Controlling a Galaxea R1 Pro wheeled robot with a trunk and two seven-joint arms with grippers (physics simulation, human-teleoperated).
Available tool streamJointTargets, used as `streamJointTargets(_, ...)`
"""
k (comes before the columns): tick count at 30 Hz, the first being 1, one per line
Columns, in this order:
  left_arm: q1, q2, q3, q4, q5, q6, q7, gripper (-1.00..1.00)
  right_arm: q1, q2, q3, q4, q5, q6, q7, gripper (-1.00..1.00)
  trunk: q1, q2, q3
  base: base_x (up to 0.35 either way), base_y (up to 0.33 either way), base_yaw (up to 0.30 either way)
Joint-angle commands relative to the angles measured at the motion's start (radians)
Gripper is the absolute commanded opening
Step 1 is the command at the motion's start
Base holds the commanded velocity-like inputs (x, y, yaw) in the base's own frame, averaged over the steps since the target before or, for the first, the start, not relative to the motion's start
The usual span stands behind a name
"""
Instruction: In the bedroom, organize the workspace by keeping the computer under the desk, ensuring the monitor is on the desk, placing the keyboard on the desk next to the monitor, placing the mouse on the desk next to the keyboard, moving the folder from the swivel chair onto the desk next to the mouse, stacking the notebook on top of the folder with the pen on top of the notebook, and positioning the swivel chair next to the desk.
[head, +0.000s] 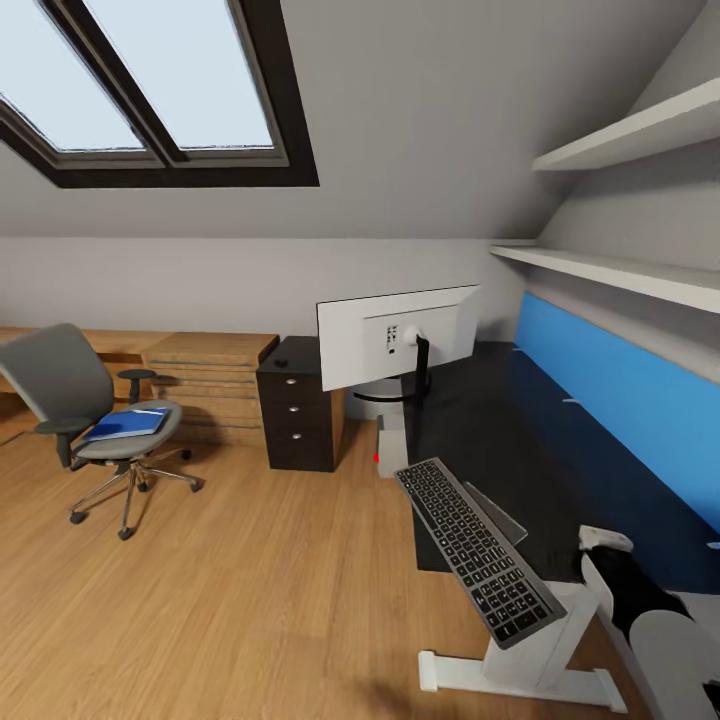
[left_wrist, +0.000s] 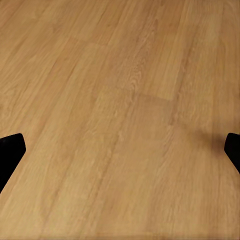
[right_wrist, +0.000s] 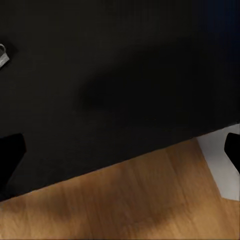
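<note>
**Attic workspace with keyboard tilted at the desk edge**

Right gripper (right_wrist: 122, 150): jaws apart, its two dark fingertips at opposite borders of the right wrist view, nothing between them; beneath it the black top of the desk (right_wrist: 115, 70), the desk's front edge, and a strip of wood floor (right_wrist: 125, 210). Left gripper (left_wrist: 122, 150): likewise spread and empty, over bare floor planks (left_wrist: 120, 100). In the head view the right arm (head: 640, 600), black and white, lies over the near end of the desk (head: 500, 420), a long black top backed by a bright blue panel (head: 610, 370) on a white pedestal leg (head: 520, 675); the keyboard (head: 480, 550), slim, dark grey with black keys, sits tilted, overhanging the desk's front edge; the monitor (head: 395, 335) stands on the far end on a black stem, white back toward the camera; the light grey computer (head: 392, 445) stands on the floor under the desk. Beside the desk is a dark drawer unit (head: 297, 415), then low light-wood cabinets (head: 210, 375); the swivel chair (head: 90, 420), grey with a chrome star base, stands well apart, the blue folder (head: 125, 425) flat on its seat.
</note>
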Motion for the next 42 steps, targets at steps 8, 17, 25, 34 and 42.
streamJointTargets(8,-0.001,-0.001,0.001,0.03,0.003,-0.004,0.002,1.0,0.002,0.0,-0.007,-0.093,-0.042,-0.002,-0.002,1.0,0.0,-0.001,-0.001,0.0,0.0,0.0)
streamJointTargets(17,-0.001,-0.001,0.0,0.048,0.003,-0.004,0.003,1.0,0.077,0.014,-0.008,-0.347,-0.124,0.027,-0.002,1.0,0.0,-0.001,-0.001,0.0,0.0,0.0)
streamJointTargets(25,-0.001,-0.001,-0.001,0.048,0.003,-0.004,0.003,1.0,0.223,0.056,-0.008,-0.59,-0.271,0.089,-0.003,1.0,0.0,-0.001,-0.001,-0.13,0.0,0.0)
streamJointTargets(34,-0.001,-0.001,0.0,0.049,0.002,-0.005,0.002,1.0,0.291,0.069,-0.028,-0.622,-0.607,0.118,-0.002,1.0,0.0,-0.001,-0.001,-0.305,0.0,0.0)
streamJointTargets(42,-0.001,-0.001,0.0,0.044,0.002,-0.009,0.001,1.0,0.299,0.064,-0.079,-0.614,-0.8,0.303,-0.001,1.0,0.0,-0.001,-0.001,-0.203,0.0,0.0)
